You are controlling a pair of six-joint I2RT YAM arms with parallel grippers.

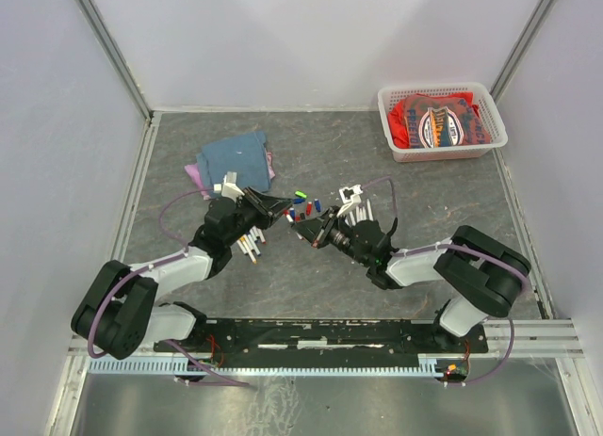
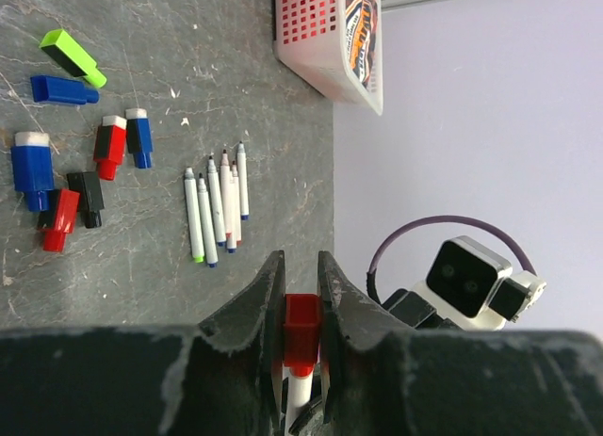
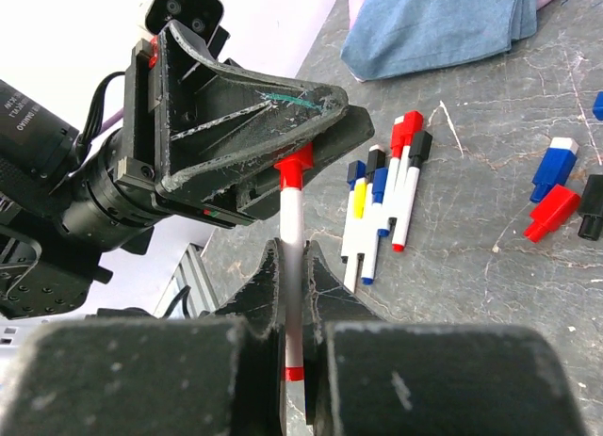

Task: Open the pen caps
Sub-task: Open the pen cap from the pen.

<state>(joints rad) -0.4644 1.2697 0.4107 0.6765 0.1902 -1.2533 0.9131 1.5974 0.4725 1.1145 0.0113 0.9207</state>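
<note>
Your left gripper is clenched on the red cap. Your right gripper clamps the white barrel of the same pen. The pen is held off the table, near-right of the blue cloth, so the claws can pull in opposite directions. The cap is not yet off. Loose caps lie right of the cloth, and capped pens lie on its near side.

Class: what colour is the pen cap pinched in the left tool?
The pen cap is red; the left wrist view shows it best.
</note>
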